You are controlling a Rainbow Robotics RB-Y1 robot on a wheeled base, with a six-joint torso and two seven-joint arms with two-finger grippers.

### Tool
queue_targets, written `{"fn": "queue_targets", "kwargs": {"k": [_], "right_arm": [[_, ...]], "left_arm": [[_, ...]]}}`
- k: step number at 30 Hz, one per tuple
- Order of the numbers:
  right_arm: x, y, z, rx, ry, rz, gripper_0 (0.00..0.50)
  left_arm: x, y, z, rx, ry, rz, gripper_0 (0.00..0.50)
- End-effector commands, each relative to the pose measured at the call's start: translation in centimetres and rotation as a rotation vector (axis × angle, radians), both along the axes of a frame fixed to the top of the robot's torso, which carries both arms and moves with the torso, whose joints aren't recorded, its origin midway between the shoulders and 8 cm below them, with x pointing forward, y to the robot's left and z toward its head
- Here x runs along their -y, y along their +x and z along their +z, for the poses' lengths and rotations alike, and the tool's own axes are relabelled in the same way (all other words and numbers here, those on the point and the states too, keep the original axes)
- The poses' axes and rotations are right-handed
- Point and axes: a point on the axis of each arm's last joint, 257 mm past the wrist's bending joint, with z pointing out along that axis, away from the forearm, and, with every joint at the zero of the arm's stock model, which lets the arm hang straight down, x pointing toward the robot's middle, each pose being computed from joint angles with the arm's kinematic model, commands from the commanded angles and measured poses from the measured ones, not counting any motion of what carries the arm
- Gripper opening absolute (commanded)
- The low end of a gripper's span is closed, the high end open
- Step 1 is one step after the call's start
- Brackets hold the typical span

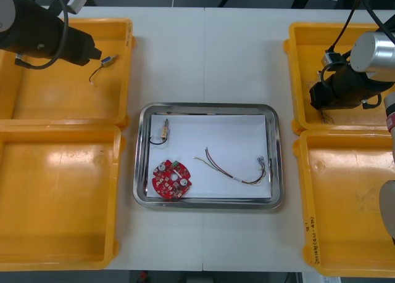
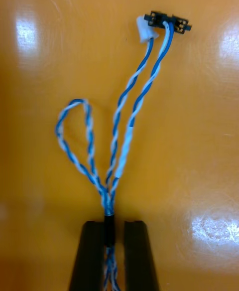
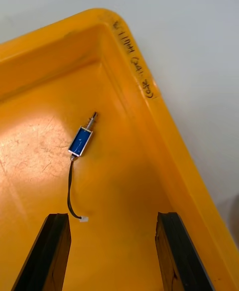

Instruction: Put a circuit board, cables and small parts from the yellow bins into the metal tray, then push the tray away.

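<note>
Cable (image 2: pixel 125 146), twisted blue and white, limp: my right hand (image 2: pixel 108 228) is closing on its gathered strands right of the metal tray (image 1: pixel 141 159); left hand (image 3: pixel 113 216) apart.

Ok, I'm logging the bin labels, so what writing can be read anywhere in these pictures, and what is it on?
"Co7z", roughly, closes a black handwritten line on the far left yellow bin's rim, ahead of the open left end effector; the rest is unclear.
Handwritten line on the near right yellow bin's rim: too small to read.
On the red circuit board in the metal tray: nothing legible.
</note>
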Motion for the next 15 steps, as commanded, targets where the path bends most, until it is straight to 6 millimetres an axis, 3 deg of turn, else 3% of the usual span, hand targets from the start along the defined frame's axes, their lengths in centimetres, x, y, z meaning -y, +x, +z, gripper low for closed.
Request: {"fn": "queue_targets", "kwargs": {"k": [1,6,15], "right_arm": [[-0.3,-1.4,-1.9,-0.041,0.007,-0.022,0.0],[-0.4,-1.6,-0.1,-0.033,-0.02,-0.008,0.0],[0.0,-3.8,5.5,-0.024,-0.06,0.021,0.0]], "left_arm": [[-1.4,1.7,4.6,0.108,0.061,-0.091,0.5],[-1.8,2.7,4.4,0.123,0.089,-0.129,0.5],[-1.8,5.1,2.5,0.181,0.139,-0.188,0.5]]}}
